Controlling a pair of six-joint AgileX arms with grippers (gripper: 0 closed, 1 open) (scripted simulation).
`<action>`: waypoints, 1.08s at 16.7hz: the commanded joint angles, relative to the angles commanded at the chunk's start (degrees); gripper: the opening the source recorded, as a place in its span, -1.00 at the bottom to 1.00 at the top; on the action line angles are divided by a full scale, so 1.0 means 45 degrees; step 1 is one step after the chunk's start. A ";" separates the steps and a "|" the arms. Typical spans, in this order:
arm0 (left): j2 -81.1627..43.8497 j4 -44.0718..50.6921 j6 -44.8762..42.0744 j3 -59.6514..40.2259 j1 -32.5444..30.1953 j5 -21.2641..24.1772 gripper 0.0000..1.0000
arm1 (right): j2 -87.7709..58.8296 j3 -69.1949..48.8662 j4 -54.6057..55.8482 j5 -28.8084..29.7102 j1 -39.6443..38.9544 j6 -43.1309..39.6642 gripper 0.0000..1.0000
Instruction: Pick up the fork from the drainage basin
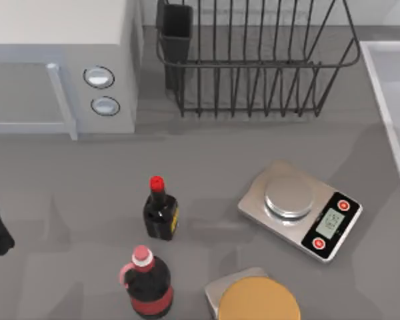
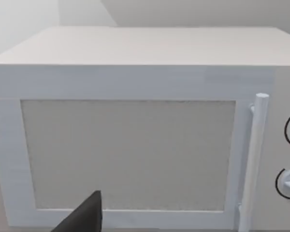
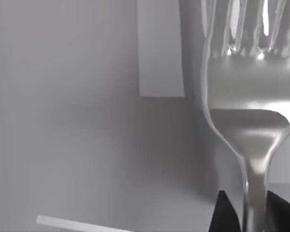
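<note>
Between the right hand fingers, fork handle gripped, tines toward 12 o'clock; left hand parked, grip unreadable.

Grey countertop, white microwave at ten o'clock, pale wall behind it, perhaps a sink rim at three o'clock

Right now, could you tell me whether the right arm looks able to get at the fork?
Yes, it seems so: in the right wrist view the right claw already has its fingers on either side of the fork handle, apparently gripping it, with nothing between them.
</note>
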State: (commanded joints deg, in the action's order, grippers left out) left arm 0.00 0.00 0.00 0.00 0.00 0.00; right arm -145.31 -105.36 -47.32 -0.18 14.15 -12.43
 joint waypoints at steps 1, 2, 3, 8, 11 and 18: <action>0.0000 0.0000 0.0000 0.0000 0.0000 0.0000 1.00 | 0.0085 -0.0245 -0.0301 -0.0002 0.0005 -0.0006 -1.00; 0.0000 0.0000 0.0000 0.0000 0.0000 0.0000 1.00 | 0.0216 -0.0567 -0.0737 -0.0004 0.0010 -0.0012 -1.00; 0.0000 0.0000 0.0000 0.0000 0.0000 0.0000 1.00 | 0.0391 -0.0939 -0.1307 -0.0007 0.0014 -0.0018 -1.00; 0.0000 0.0000 0.0000 0.0000 0.0000 0.0000 1.00 | 0.1562 -0.3007 -0.4849 -0.0022 0.0024 -0.0039 -1.00; 0.0000 0.0000 0.0000 0.0000 0.0000 0.0000 1.00 | 0.2067 -0.3674 -0.5791 -0.0027 0.0019 -0.0039 -1.00; 0.0000 0.0000 0.0000 0.0000 0.0000 0.0000 1.00 | 0.2193 -0.3724 -0.6042 -0.0025 -0.0460 0.0451 -1.00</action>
State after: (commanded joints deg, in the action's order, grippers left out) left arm 0.00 0.00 0.00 0.00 0.00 0.00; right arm -135.44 -122.12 -74.51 -0.29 12.08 -10.41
